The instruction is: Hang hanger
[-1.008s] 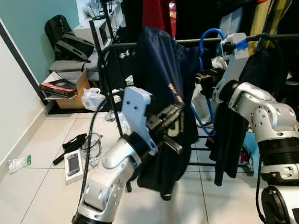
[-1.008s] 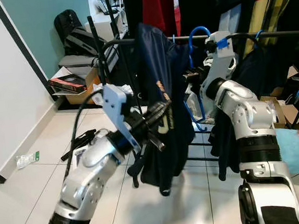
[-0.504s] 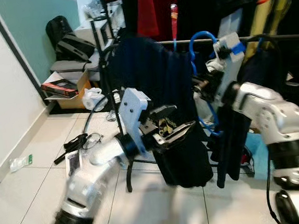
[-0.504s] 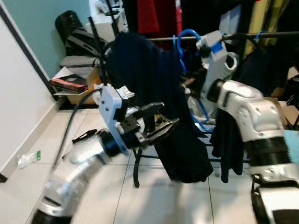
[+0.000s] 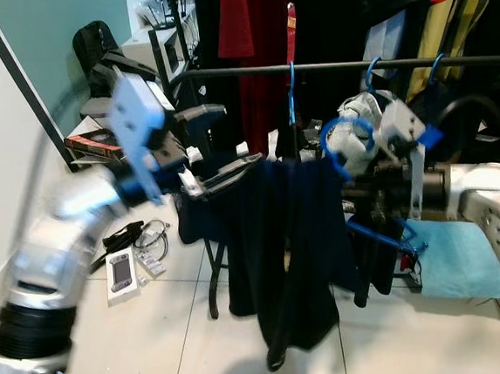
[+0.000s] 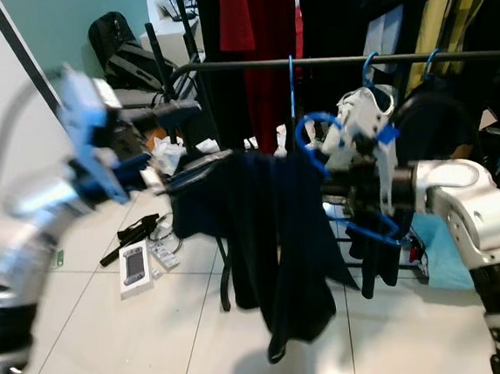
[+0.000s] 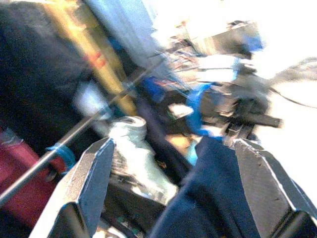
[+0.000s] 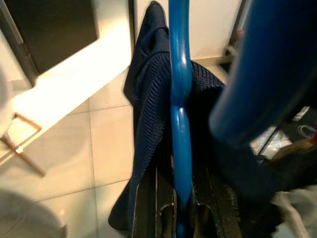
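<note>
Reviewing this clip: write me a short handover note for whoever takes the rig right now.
Right claw: shut on the blue hanger, held below the rail, its hook not yet on it.
Left claw: open, raised beside the dark navy garment, not gripping it as far as the blur shows.
Garment: draped partly on the hanger, hanging down toward the floor.
Done: garment partly on hanger, hanger grasped.
Still to do: get the garment fully on the hanger, lift the hook over the rail, likely into the gap beside the hung blue hangers, then release.

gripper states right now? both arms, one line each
Left gripper: open, fingers spread, holding nothing, beside the dark navy garment.
Right gripper: shut on the blue plastic hanger carrying that garment.
</note>
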You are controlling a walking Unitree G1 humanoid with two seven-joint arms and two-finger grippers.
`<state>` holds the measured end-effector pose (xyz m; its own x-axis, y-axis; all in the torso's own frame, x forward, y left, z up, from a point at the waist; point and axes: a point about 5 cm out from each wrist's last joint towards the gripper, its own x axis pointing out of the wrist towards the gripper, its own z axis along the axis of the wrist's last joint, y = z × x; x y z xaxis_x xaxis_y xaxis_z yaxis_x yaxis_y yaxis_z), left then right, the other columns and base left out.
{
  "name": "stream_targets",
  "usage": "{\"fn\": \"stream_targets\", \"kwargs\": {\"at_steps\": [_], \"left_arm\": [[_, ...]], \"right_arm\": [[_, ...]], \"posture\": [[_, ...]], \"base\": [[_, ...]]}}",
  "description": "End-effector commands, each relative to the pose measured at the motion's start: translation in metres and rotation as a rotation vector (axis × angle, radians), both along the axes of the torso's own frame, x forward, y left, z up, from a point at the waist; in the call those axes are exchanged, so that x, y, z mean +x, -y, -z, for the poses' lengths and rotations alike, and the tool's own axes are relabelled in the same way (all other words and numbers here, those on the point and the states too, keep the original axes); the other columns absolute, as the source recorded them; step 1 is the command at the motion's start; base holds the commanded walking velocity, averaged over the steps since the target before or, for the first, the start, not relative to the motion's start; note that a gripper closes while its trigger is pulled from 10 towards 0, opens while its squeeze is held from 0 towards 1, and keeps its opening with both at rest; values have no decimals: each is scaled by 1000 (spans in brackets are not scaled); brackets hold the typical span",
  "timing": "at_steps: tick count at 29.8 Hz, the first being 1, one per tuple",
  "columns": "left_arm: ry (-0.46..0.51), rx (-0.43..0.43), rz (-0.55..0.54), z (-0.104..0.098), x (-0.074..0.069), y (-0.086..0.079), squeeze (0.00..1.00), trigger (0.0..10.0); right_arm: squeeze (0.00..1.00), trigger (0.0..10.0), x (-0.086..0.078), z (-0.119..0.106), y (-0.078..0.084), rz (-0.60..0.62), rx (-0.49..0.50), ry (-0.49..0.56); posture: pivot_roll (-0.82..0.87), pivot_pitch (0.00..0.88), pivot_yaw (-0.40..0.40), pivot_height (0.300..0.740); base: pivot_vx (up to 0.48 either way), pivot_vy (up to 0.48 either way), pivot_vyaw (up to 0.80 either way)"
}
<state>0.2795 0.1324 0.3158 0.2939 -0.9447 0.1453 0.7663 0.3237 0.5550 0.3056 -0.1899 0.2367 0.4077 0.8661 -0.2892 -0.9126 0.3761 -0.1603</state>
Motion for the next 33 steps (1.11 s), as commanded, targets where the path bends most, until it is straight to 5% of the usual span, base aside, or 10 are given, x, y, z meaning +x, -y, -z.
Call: {"fn": "stream_targets", "kwargs": {"at_steps": [1, 3, 10, 18, 33], "left_arm": [[-42, 111, 61, 11, -1, 4, 0, 10000], [-93, 195, 162, 23, -6, 12, 0, 10000], [-178, 276, 276, 40, -14, 18, 0, 10000], [-204, 363, 154, 55, 4, 8, 0, 10000], [-260, 348, 18, 60, 19, -4, 0, 10000]], "right_arm": [[0, 10000, -7, -4, -18, -112, -10, 47], [0, 10000, -10, 1, -32, -175, -16, 42], [0, 10000, -8, 3, -42, -202, -20, 55], [0, 10000, -9, 0, -52, -236, -2, 80], [0, 10000, -14, 1, -53, -268, -6, 71]], "posture": [[-66, 0, 44, 740], [-67, 0, 50, 740], [-72, 0, 55, 740], [-71, 0, 55, 740], [-77, 0, 54, 740]], "base": [[0, 0, 0], [0, 0, 0], [0, 0, 0], [0, 0, 0], [0, 0, 0]]}}
